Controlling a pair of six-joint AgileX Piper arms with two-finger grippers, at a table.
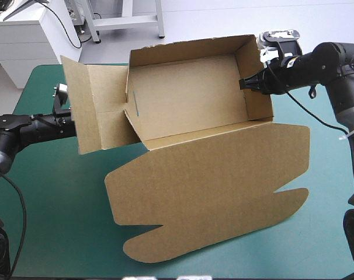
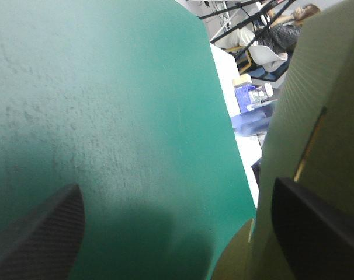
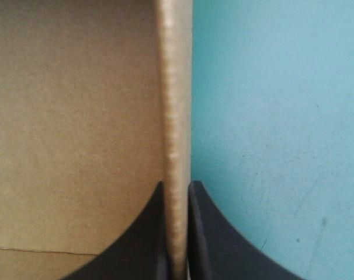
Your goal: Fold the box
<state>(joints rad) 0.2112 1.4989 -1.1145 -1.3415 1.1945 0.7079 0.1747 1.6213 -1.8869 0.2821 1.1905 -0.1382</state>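
The box sat at the far middle of the teal-green cover, a brown open tray with its far wall and right wall raised. Its lid stuck out above the cover toward the near edge, rounded tabs at its near and right ends. At the left end the flaps stood splayed outward, untucked. The right gripper came in from the right and pinched that right wall. In its wrist view the black fingers were clamped on the board's edge, tray floor on one side and bare cover on the other. The left gripper reached in just behind the splayed left flaps, jaws wide apart and holding nothing. One finger lay close against the brown board, the other over bare cover.
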